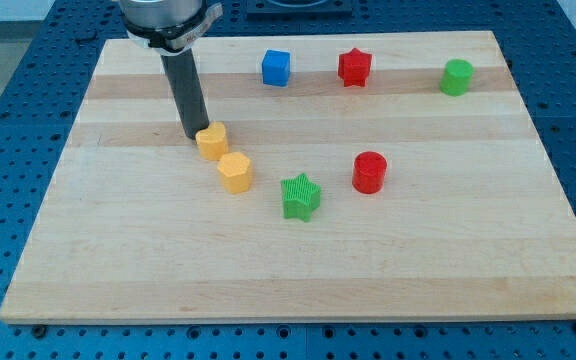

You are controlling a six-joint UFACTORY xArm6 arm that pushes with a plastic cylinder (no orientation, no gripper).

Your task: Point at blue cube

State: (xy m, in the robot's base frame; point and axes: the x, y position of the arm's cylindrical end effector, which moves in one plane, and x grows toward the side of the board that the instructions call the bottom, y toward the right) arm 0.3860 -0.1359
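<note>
The blue cube [276, 68] sits near the view's top, a little left of centre, on the wooden board [118, 250]. My tip [194, 136] is at the lower end of the dark rod, well below and to the left of the blue cube. It stands right beside the upper yellow block [212, 141], at that block's left side, touching or nearly touching it.
A second yellow block [235, 172] lies just below-right of the first. A green star [300, 196] and a red cylinder [369, 172] sit at mid board. A red star [354, 68] and a green cylinder [457, 77] lie along the top.
</note>
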